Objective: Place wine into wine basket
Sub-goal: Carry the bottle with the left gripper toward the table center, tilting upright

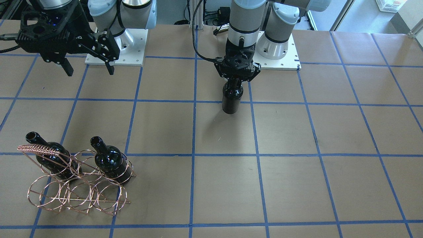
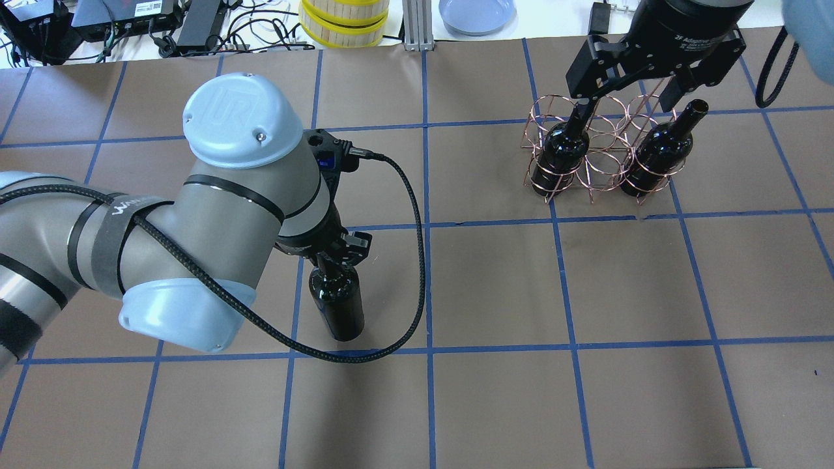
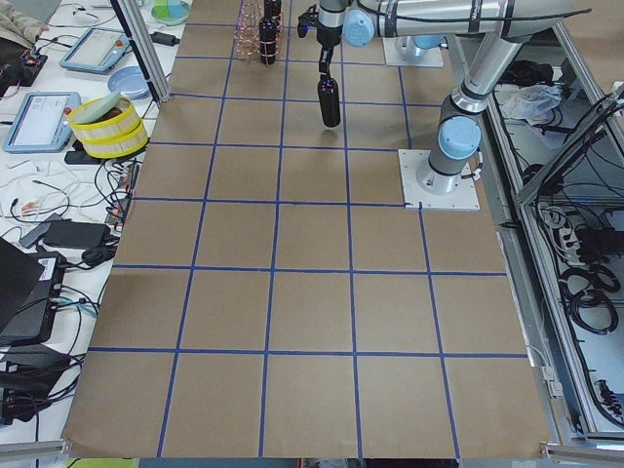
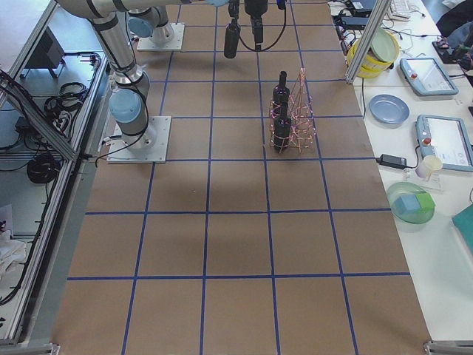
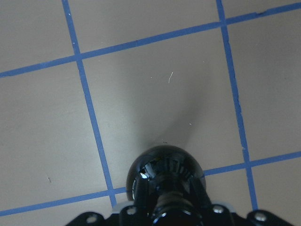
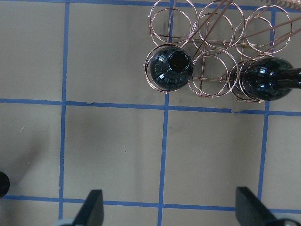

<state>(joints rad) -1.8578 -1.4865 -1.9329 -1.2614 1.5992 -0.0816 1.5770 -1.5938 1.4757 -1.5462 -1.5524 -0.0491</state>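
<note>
Left tool [image 1: 235, 80] grips the wine [image 1: 232, 100], its neck hidden inside.

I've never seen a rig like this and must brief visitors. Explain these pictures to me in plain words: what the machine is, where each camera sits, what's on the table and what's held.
The machine is two grey robot arms bolted to a table covered in brown paper with a blue tape grid. Six cameras show one moment: one faces the robot, one looks over its shoulders, two watch from the table's ends, and one sits on each wrist. The left gripper is shut on the neck of a glossy near-black glass wine bottle, held upright. The right gripper is open and empty, raised on the side where a copper-coloured wire wine basket stands. Two matching bottles already sit in its rings, necks up.
</note>
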